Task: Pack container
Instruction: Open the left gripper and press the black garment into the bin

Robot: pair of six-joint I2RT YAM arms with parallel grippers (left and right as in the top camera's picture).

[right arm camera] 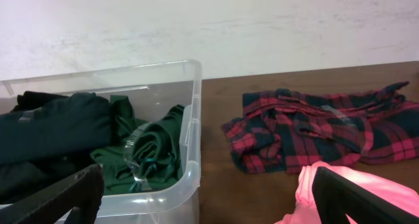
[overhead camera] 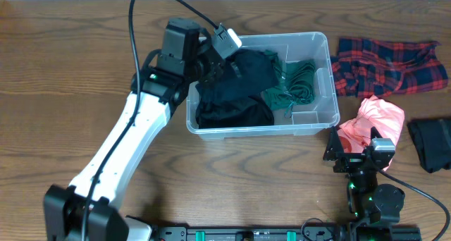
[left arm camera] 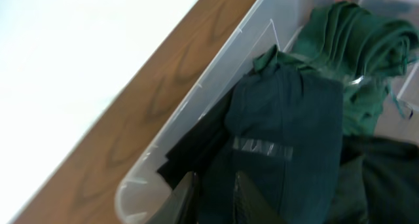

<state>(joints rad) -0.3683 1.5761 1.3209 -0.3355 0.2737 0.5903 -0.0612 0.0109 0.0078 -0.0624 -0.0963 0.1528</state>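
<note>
The container (overhead camera: 320,121) is a clear plastic tub at the table's middle. Inside lie a black garment (overhead camera: 232,110), a dark green garment (left arm camera: 288,132) with a strip of tape, and a brighter green bundle (overhead camera: 296,86). My left gripper (overhead camera: 220,66) reaches into the tub's back left corner. In the left wrist view its fingers (left arm camera: 190,194) stand close together with nothing pinched between them. My right gripper (overhead camera: 357,149) hovers wide open to the right of the tub, just over the near edge of a pink garment (overhead camera: 377,118), holding nothing.
A red and navy plaid garment (overhead camera: 387,65) lies crumpled right of the tub. A black garment (overhead camera: 430,142) sits at the right edge. The tub's wall (right arm camera: 190,139) is close to the right gripper's left finger. A white wall borders the table's far edge.
</note>
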